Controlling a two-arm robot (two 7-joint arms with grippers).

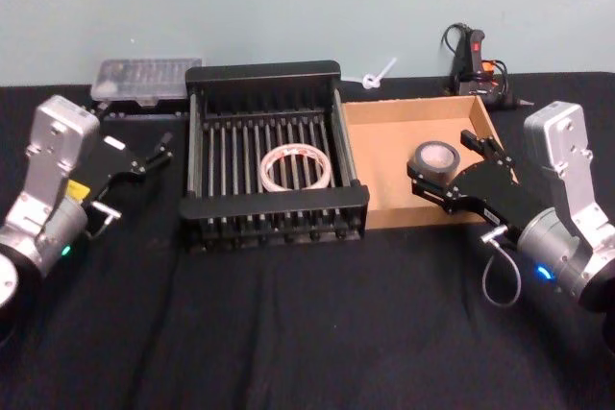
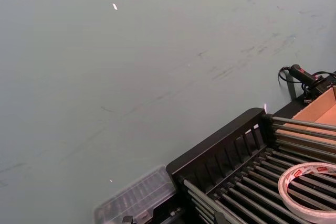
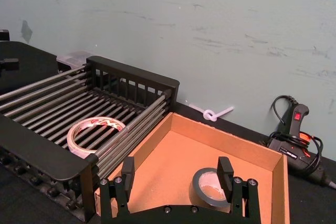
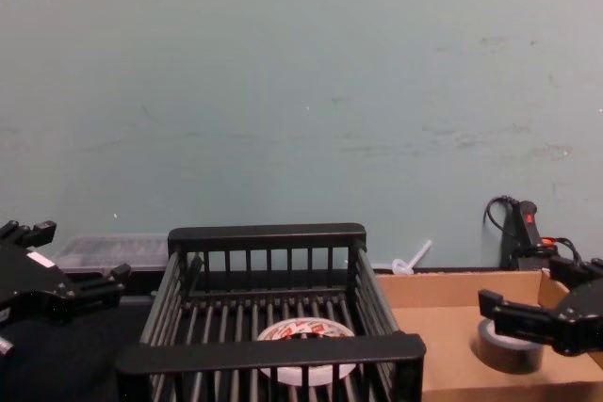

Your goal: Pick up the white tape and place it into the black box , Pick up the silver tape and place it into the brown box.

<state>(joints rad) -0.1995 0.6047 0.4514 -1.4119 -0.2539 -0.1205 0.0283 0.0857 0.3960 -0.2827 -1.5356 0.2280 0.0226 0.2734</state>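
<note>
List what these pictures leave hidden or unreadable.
- Small dark grey-silver tape roll in the shallow tan cardboard box: right wrist view, the open right gripper covers its near edge.
- Red print on the white tape ring in the black slatted crate: too small.
- Left gripper: open, idle.

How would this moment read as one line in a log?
white tape: in black box | silver tape: in brown box | right pincer: open

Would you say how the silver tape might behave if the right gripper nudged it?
The silver tape lies flat in the brown box, so it would probably slide, not roll. It looks thick and stiff. The open right gripper hovers above it.
</note>
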